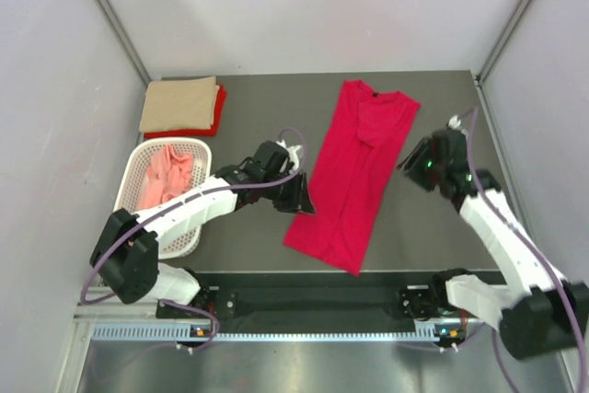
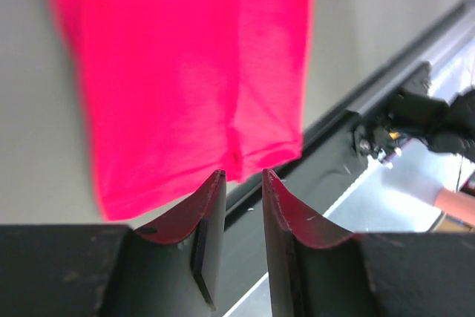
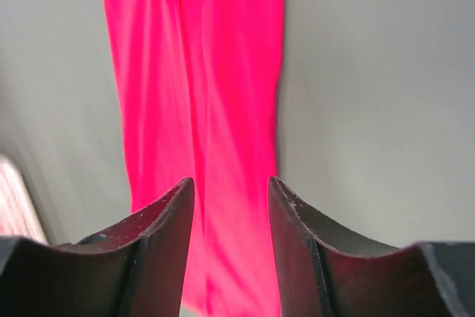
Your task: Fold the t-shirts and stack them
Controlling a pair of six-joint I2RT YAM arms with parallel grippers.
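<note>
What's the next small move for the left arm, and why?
Probably ease the left end effector forward onto the near hem of the red shirt and close. The shirt lies flat, folded into a long strip. The left jaws stand apart and empty just short of the hem, and the right end effector is open and empty too. A crosswise fold looks next.

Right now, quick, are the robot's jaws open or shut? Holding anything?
Left gripper: jaws open, holding nothing.
Right gripper: jaws open, holding nothing.
</note>
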